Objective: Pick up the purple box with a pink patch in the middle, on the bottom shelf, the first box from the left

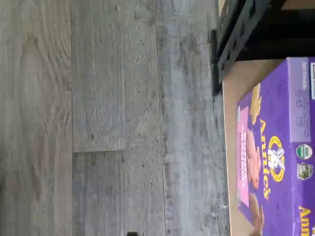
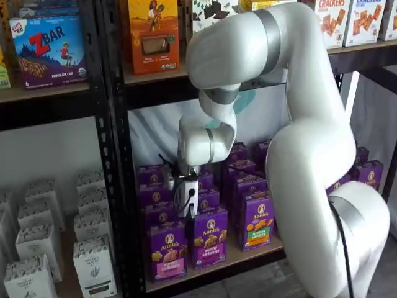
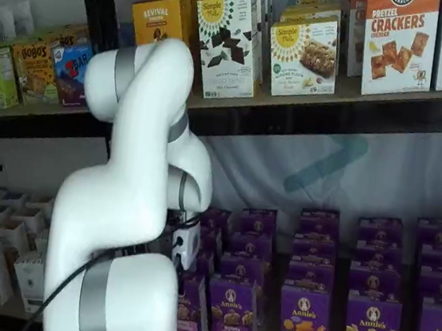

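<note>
The white arm (image 2: 310, 167) hogs the foreground in both shelf views, a big folded elbow filling the right half of one frame and the lower left of the other, with a black cable (image 2: 340, 242) running down its base. Its wrist hangs down in front of the lower rack, and the gripper (image 2: 187, 202) sits just above the front row of purple cartons, near the centre of the frame. Only the white body and a dark sliver below it show, so I can't tell if the jaws are open or shut, but they aren't clenched on anything.

Right under it stands the purple box (image 2: 167, 251) with the pink band, upright at the lower centre-left, on the front edge of the bottom shelf (image 2: 245, 259) (tan board, black beam). Just beside it on the right is a similar purple carton (image 2: 209, 238), then one with a green-and-orange patch (image 2: 257, 221), and more purple cartons stacked in rows behind.

In the other shelf view the arm covers most of that box (image 3: 191, 307); only a strip peeks out.

White cartons (image 2: 93, 264) sit in the bay at lower left, past a black upright (image 2: 115, 155). Farther up, the higher board carries a ZBar box (image 2: 49, 49) and cracker boxes (image 3: 397, 42).

The wrist view (turned sideways) shows grey plank floor (image 1: 108, 118) and the box (image 1: 275, 152), cut off at the frame edge.
</note>
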`<state>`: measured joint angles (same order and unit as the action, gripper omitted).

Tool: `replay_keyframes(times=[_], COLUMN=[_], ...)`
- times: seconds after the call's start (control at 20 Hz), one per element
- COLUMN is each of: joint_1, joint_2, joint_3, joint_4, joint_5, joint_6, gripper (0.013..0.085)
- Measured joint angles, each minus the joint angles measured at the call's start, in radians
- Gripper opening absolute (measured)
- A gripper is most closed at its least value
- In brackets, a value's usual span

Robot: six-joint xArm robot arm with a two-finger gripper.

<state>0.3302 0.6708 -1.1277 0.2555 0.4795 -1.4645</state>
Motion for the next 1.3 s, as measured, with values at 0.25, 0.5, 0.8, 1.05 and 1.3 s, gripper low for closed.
replay_keyframes(times=[0.25,0.5,0.8,1.05,1.3], joint_1=[0.012,0.023,0.032,0.033,0.029], joint_2=[0.033,0.064,0.108,0.158,0.214], joint_3=[-0.029,-0.055,-0.094,-0.152,-0.224], joint_4=[-0.097,-0.066,-0.050,-0.062,-0.081], joint_5=[-0.026,-0.048,-0.082,-0.077,-0.064], joint_6=[0.098,0.081,0.075,0.088,0.102], gripper=[0.0850,0.0850,0.0850,0.0850,0.0850])
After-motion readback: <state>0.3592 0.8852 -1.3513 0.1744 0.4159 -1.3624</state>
